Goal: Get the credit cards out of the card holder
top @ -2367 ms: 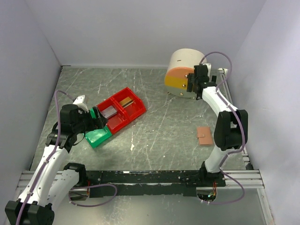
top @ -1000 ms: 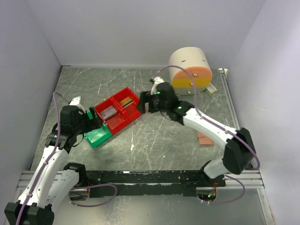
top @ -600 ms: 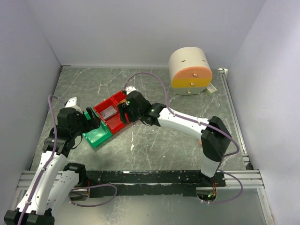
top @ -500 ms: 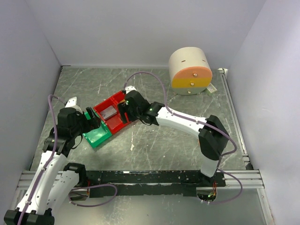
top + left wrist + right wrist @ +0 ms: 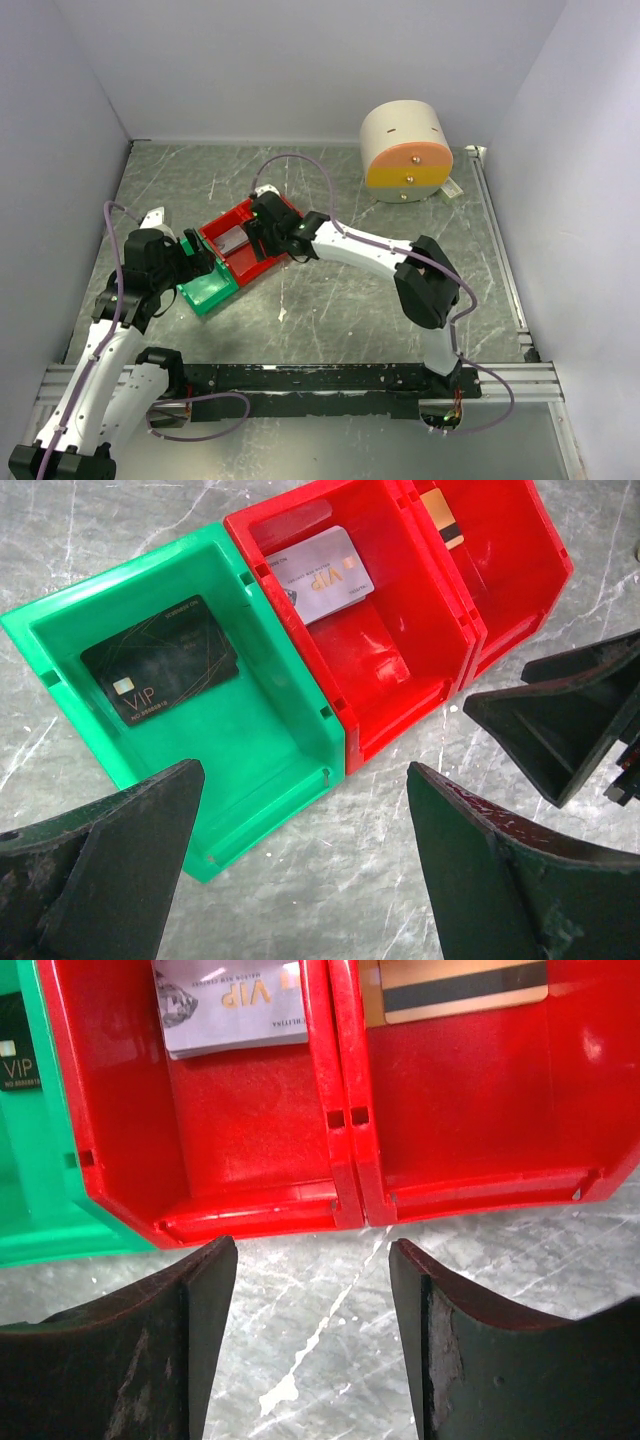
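Note:
Three credit cards lie in joined bins. A dark card [image 5: 160,670] rests in the green bin [image 5: 290,745]. A silver-grey card [image 5: 320,575] lies in the nearer red bin [image 5: 400,670], and a gold-brown card [image 5: 455,988] in the other red bin [image 5: 480,1100]. My left gripper [image 5: 303,770] hangs open and empty over the green bin's near corner. Over the table in front of the red bins, my right gripper [image 5: 312,1250] is open and holds nothing. In the top view the right gripper [image 5: 262,225] covers the far red bin. The card holder is hidden.
A big cream cylinder with an orange band [image 5: 403,150] stands at the back right. My right arm [image 5: 370,255] stretches across the middle of the table. Grey walls close in the left, back and right sides, and a metal rail [image 5: 300,378] runs along the front.
My right arm swung from the cylinder at the back right over to the red bins, now covering the spot where the card holder lay. Its jaws narrowed a little. The left arm barely moved.

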Robot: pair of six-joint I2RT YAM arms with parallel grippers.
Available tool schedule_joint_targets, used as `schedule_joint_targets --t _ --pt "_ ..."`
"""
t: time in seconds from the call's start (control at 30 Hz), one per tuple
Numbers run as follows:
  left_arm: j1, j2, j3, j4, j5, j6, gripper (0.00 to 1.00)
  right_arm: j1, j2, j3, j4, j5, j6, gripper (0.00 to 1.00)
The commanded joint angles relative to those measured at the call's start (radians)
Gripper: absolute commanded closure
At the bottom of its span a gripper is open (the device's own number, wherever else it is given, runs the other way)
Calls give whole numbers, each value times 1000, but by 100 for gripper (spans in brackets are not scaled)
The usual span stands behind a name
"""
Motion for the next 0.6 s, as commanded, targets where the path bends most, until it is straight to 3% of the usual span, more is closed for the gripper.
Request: schedule_joint_targets --t 0.0,0.57 --pt "-5 0 40 -9 -14 -5 5 8 32 59 -10 14 -4 38" --pt "-5 6 41 -11 -11 -6 5 9 271 307 -91 169 -90 56"
